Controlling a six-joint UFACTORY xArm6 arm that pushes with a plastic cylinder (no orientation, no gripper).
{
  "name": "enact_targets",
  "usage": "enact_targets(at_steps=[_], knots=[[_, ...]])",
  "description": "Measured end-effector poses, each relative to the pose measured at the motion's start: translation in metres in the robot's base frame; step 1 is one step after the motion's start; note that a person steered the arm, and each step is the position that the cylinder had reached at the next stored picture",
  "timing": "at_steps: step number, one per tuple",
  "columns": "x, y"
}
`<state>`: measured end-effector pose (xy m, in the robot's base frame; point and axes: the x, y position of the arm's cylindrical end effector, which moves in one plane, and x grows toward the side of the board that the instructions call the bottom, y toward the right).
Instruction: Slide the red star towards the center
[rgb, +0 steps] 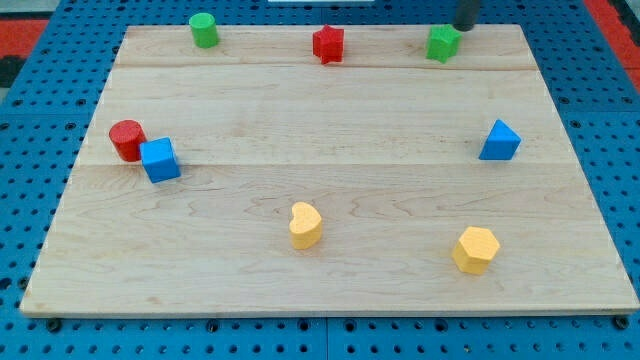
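We have the red star sitting near the top edge of the wooden board, roughly midway across, well apart from the board's middle where it is meant to go. Our rod shows only as a dark stub at the view's top right, and my tip rests just beside the green block, on its upper right. There are no fingers to open or close here (the rod simply pushes), so nothing is gripped.

The star stands between a green cylinder to the view's left and that green block to the right, each well apart from it. To send it toward the centre we judge that the tip needs to get behind it, on the top side, and that edge leaves little room.

Elsewhere, a red cylinder touches a blue cube at the left. A blue triangular block sits at the right. A yellow heart and a yellow hexagon lie near the bottom. None blocks a straight path downward to the middle.
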<state>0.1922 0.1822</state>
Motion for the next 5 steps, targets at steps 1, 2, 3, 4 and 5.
enact_targets(at_steps=[1, 2, 3, 4, 5], knots=[[-0.001, -0.064], [0.000, -0.124], [0.000, -0.129], [0.000, -0.118], [0.010, -0.117]])
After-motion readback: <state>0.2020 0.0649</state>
